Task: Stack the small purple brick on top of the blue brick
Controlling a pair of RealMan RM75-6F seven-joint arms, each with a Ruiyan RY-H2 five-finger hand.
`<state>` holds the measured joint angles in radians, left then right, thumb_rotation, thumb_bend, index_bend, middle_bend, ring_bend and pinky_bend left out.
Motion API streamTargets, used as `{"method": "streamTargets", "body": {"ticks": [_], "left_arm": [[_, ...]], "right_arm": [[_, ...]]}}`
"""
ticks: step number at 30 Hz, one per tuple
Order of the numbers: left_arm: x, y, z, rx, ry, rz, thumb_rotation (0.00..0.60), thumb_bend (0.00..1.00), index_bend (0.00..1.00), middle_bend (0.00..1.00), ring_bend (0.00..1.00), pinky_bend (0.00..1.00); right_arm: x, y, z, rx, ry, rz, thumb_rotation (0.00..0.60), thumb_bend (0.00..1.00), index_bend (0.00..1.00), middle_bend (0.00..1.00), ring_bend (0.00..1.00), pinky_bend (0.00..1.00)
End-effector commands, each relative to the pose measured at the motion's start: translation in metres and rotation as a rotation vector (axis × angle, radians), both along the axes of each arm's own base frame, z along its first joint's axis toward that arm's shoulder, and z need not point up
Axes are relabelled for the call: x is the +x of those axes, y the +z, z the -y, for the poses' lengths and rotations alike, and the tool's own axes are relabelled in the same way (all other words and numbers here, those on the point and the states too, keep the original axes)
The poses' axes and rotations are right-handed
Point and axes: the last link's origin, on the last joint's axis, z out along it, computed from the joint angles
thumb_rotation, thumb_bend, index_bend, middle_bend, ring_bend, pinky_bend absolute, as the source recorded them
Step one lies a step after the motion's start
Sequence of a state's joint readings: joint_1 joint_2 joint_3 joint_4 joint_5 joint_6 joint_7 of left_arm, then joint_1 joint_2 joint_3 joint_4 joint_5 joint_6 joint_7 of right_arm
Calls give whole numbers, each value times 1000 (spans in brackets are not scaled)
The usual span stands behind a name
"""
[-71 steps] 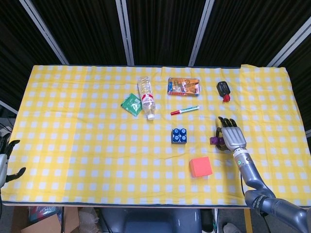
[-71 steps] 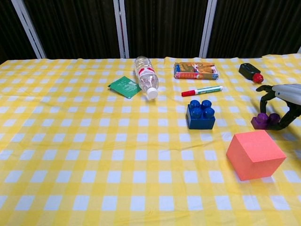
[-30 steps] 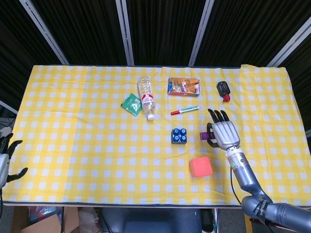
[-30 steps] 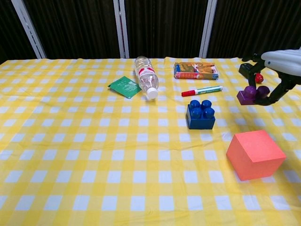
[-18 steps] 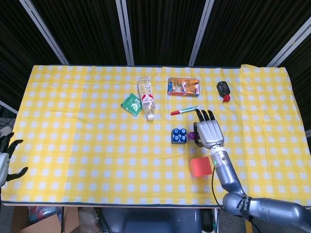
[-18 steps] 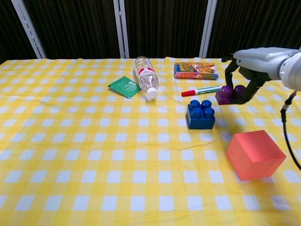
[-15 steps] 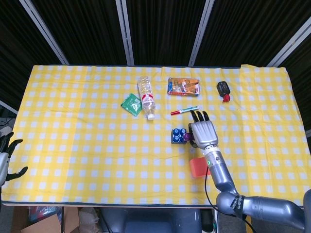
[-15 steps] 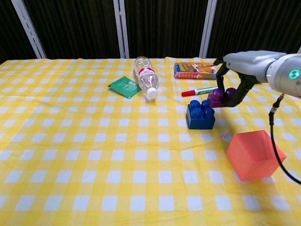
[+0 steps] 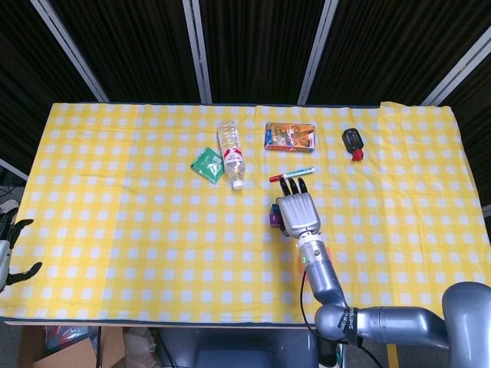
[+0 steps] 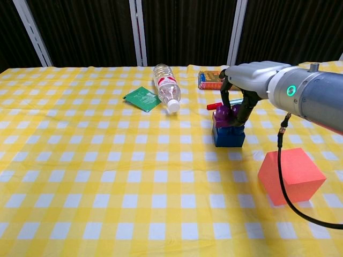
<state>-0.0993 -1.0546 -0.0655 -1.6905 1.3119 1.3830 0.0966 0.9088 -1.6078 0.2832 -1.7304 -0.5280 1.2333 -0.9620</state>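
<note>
The small purple brick (image 10: pixel 225 114) is pinched in the fingers of my right hand (image 10: pixel 242 85), directly over the blue brick (image 10: pixel 229 136) and touching its studs. I cannot tell whether it is pressed down onto them. In the head view my right hand (image 9: pixel 296 211) covers the blue brick, and only a corner of the purple brick (image 9: pixel 273 220) peeks out at its left. My left hand (image 9: pixel 11 254) hangs off the table's front left corner, fingers apart and holding nothing.
An orange cube (image 10: pixel 291 175) stands right of and nearer than the bricks. Behind them lie a red marker (image 9: pixel 292 174), a snack pack (image 9: pixel 290 136), a lying water bottle (image 10: pixel 167 88), a green packet (image 10: pixel 142 98) and a black-and-red item (image 9: pixel 353 142).
My right hand lifted the purple brick off the cloth at the right and carried it left, from beside the blue brick to directly on top of it. The left hand stayed put.
</note>
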Motion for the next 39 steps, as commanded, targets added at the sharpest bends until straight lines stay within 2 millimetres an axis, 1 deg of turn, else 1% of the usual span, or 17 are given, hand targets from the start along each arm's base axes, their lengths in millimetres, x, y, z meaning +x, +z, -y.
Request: {"method": "streamTargets", "body": {"ticks": [1,7,16,27,32,39], "left_arm": [[-1,2,0,7,2,1,600,243,182,0,0,100],[-3,4,1,16,10,2,600,243,182,0,0,100],[-3,5,1,20,12,-4,600,243,182,0,0,100],[-1,2,0,16,10,-13,600,243,182,0,0,100],[-2,3,0,19,14,-13,600,243,182,0,0,100],[-2,4,0,21,13,-9,600,243,182,0,0,100]], "right_arm": [[2,-3,1,1,-1,-3,600,491,582,0,0,0],[-2,-6,7,-12,1,-55,600,497,582,0,0,0],[-8,-7,13,-2,-21,-39,600,497,582,0,0,0],[-21,-10,13,10,-26,-33,600,497,582,0,0,0],[-21,-10,11,14,-23,-26,600,497,582,0,0,0],[-24,-16,13,25,-26,-27,600,498,582,0,0,0]]}}
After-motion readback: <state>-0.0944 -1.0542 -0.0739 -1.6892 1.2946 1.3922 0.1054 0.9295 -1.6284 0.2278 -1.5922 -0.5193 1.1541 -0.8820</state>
